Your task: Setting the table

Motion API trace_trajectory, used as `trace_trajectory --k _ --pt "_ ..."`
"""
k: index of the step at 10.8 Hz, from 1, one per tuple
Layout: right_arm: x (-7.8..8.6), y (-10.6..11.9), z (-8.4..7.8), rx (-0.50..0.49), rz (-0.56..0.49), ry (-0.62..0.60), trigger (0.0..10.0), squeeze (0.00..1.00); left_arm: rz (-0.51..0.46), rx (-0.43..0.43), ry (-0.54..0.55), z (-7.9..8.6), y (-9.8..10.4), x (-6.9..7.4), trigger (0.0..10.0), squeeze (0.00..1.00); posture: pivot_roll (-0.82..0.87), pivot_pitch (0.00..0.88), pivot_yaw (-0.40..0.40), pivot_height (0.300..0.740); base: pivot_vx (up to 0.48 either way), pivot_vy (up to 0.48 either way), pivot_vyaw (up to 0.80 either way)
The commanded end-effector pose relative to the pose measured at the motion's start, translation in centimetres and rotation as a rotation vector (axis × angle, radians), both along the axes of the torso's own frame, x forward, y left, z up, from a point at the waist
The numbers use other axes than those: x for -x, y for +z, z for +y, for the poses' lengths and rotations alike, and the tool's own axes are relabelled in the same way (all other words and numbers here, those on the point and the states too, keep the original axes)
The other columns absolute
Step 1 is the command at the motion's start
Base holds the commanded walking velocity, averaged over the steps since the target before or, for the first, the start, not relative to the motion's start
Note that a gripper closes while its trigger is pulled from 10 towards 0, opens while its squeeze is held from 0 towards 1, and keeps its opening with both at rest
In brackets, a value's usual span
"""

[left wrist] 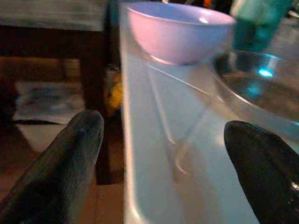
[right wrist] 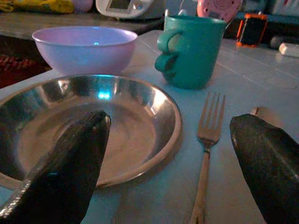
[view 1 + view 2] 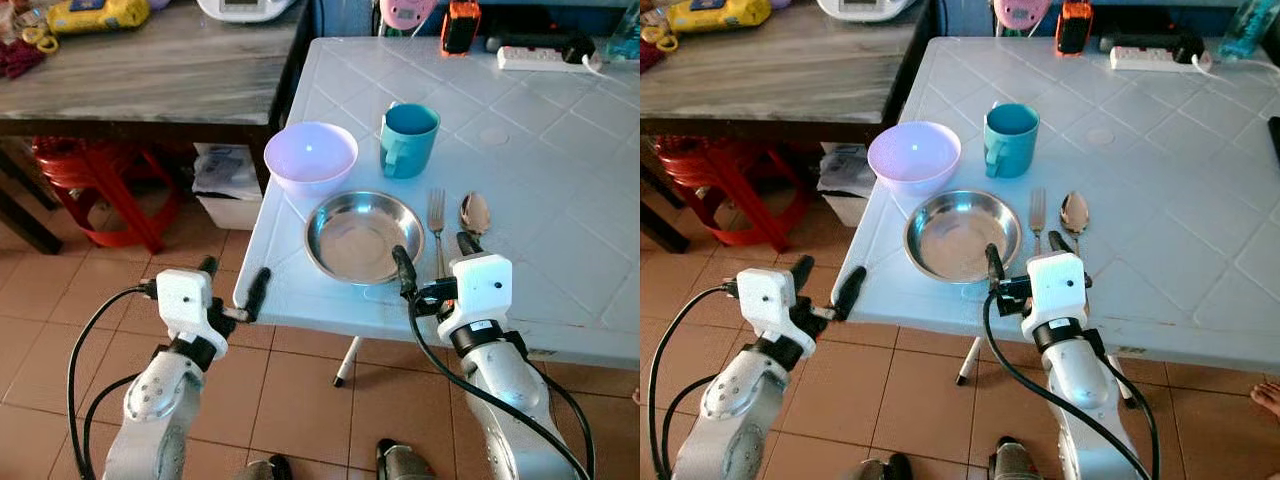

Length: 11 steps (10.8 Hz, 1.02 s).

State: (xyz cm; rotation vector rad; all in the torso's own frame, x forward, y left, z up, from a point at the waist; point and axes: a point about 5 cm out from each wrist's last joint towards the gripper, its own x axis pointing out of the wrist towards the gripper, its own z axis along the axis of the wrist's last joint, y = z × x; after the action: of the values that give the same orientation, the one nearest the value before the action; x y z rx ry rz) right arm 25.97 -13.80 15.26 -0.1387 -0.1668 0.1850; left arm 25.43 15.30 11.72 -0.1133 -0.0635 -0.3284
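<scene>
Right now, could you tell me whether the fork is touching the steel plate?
Apart. The right wrist view shows a strip of bare white table between the fork and the rim of the steel plate.

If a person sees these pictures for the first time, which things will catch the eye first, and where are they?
First comes the place setting at the near corner of the white table: a steel plate with a fork and a spoon on its right, a lilac bowl and a teal mug just behind it. Then the open right claw, over the near edge between plate and spoon, and the open left claw at the table's corner.
</scene>
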Motion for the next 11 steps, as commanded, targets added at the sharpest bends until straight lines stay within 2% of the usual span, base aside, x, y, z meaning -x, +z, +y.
trace_trajectory --k 1,4,7,8,11 --pt "0.1 0.7 0.2 -0.013 -0.018 0.022 10.0 0.0 -0.003 -0.024 -0.013 0.6 0.0 0.5 10.0 0.0 -0.13 0.218 0.063 0.74 0.0 0.0 0.0" --pt "-0.1 1.0 0.1 -0.023 -0.01 0.051 10.0 0.0 -0.031 -0.148 -0.113 1.8 -0.1 1.2 10.0 0.0 -0.13 0.223 0.048 0.74 0.0 0.0 0.0" --pt "-0.7 1.3 -0.1 -0.081 0.024 0.076 10.0 0.0 -0.04 -0.153 -0.112 1.7 -0.3 0.8 10.0 0.0 -0.13 0.227 0.05 0.74 0.0 0.0 0.0" --pt "-0.7 1.4 0.0 -0.06 0.022 0.094 10.0 0.0 -0.048 -0.161 -0.125 1.4 -0.3 0.8 10.0 0.0 -0.14 0.227 0.052 0.74 0.0 0.0 0.0" --pt "-0.6 1.2 -0.4 -0.118 0.057 0.054 10.0 0.0 -0.05 -0.158 -0.125 1.5 -0.4 0.7 10.0 0.0 -0.14 0.228 0.053 0.74 0.0 0.0 0.0"
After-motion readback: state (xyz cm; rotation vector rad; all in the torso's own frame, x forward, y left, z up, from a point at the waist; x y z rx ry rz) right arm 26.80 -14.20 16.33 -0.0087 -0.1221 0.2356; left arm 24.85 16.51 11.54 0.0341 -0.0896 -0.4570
